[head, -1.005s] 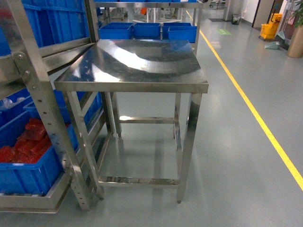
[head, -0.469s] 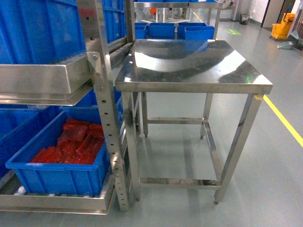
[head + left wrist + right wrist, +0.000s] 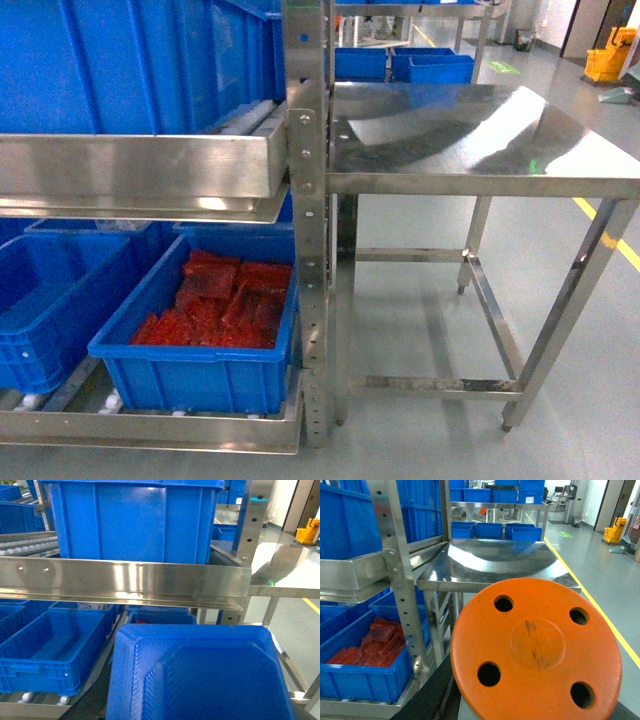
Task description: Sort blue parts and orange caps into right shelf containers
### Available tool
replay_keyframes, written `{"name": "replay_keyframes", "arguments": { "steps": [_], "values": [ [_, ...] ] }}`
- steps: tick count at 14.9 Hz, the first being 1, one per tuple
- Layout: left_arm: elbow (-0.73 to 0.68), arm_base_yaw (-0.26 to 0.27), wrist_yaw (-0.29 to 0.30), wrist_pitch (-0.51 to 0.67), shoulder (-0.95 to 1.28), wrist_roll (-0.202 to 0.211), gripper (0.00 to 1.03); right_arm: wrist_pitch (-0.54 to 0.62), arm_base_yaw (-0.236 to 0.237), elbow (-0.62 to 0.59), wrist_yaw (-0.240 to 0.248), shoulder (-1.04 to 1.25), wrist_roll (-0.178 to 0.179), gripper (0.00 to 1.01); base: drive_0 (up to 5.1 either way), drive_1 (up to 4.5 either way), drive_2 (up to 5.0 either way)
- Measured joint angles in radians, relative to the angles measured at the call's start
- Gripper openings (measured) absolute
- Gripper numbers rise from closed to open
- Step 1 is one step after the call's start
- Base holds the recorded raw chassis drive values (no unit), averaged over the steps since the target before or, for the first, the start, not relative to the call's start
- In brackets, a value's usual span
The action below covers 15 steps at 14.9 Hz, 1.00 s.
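Facing the steel shelf post [image 3: 307, 230], the robot shows no sorting done; beside it, red-orange pieces [image 3: 222, 302] fill a bright blue ribbed crate [image 3: 190, 375]; both pincers partly visible.

Both grippers partly show; the orange disc [image 3: 536, 650] and blue tray [image 3: 197, 677] run off the bottom edges, perhaps hiding the rest.

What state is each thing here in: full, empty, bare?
Lower crate: holds red-orange pieces.
Neighbouring crate: looks empty.
Steel table: top bare.
Upper crate: on the shelf; contents hidden.
Orange disc: fills the right wrist view.
Claws: partly in view.
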Motion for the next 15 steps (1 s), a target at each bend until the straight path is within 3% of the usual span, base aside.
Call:
{"name": "replay_keyframes", "arguments": {
  "steps": [15],
  "values": [
    [0.0,0.0,0.0,-0.001,0.0,0.0,0.43,-0.003,0.0,0.0,0.0,0.0,0.0,0.44,-5.1,2.38,2.4]
  ]
}}
